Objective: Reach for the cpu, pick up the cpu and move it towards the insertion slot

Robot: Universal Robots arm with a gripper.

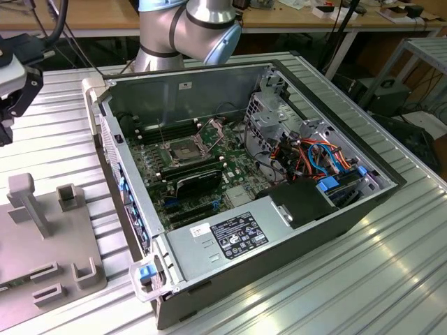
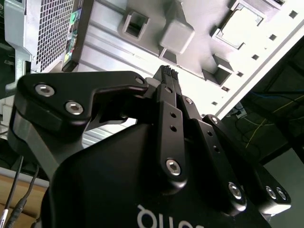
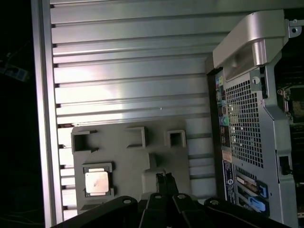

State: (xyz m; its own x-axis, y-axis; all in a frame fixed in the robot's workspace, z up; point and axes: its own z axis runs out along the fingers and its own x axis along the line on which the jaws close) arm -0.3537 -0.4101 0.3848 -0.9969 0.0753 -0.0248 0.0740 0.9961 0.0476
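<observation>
Well apart from the end effector [image 3: 165, 178] lies the cpu [image 3: 97, 182].

Table: ribbed aluminium surface [image 1: 391, 265] that carries everything else.
Computer case: grey, open-topped [image 1: 181, 87], lying flat on the table; its perforated rear panel [image 3: 244, 109] is on the side toward the fixture plate.
Fixture plate: flat grey plate [image 1: 21, 251] at the exterior view's left of the case, with an upright post [image 1: 28, 199] and small walled holders [image 1: 89, 273].
Power supply: grey box [image 1: 192, 244] with a printed label, in the case's near corner.
Expansion card: black rectangle [image 1: 199, 183] mid-board.
Drive cage: silvery metal [image 1: 269, 115] near the far wall.
Cables: orange and blue bundle [image 1: 314, 157] beside the cage.
Latch: blue tab [image 1: 146, 272] at the case's near corner.
Background: wooden bench [image 1: 84, 17].
</observation>
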